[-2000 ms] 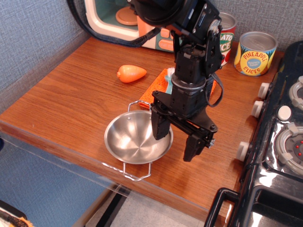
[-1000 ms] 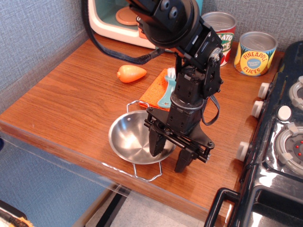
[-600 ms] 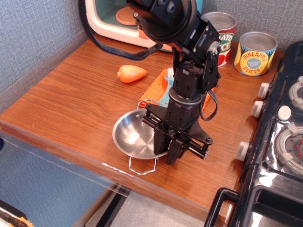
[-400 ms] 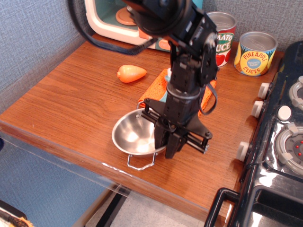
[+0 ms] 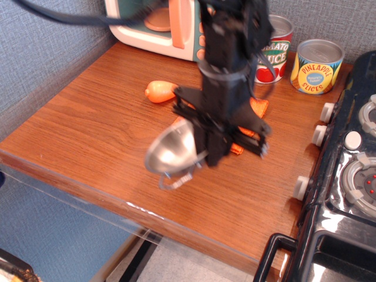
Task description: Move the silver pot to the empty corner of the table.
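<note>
The black arm reaches down from the top of the view, its upper links cut off by the frame edge. The wrist section hangs nearly vertical above the middle of the worktop. At its lower end the end effector [image 5: 207,154] points downward, raised clear of the worktop. Its two black fingers [image 5: 217,147] stand drawn together, clamped on the rim of the silver pot [image 5: 171,150], which hangs tilted to one side. The whole assembly looks slightly blurred.

Bright, even light; silver pot [image 5: 170,148] motion-blurred; glare on stove [image 5: 346,194].
</note>
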Motion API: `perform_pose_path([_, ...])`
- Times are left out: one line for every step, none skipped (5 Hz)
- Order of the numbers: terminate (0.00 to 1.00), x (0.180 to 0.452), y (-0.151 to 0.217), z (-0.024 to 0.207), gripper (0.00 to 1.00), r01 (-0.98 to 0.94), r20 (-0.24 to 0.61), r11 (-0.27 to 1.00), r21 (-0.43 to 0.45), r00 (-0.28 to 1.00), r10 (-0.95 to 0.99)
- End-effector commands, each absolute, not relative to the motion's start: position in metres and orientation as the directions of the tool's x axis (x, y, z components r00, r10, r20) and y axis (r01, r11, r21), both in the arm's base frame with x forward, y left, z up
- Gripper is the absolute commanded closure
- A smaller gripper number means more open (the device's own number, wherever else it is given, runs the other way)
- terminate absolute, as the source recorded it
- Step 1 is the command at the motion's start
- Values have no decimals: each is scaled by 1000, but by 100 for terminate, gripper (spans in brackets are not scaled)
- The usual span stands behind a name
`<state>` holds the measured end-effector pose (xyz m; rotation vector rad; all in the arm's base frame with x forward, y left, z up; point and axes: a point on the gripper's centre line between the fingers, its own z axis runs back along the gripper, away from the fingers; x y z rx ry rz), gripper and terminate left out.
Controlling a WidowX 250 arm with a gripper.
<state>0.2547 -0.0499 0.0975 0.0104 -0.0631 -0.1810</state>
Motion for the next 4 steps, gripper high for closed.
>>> perform_pose_path([0,275,50,121,100,36,106,999,29,994,-38])
perform_pose_path([0,266,100,106,100,-35,75,999,29,997,33])
perform_pose_path([0,255,130,95,100,-84,61,996,30,995,82])
perform_pose_path([0,249,144,82,100,-125,39,991,39,992,124])
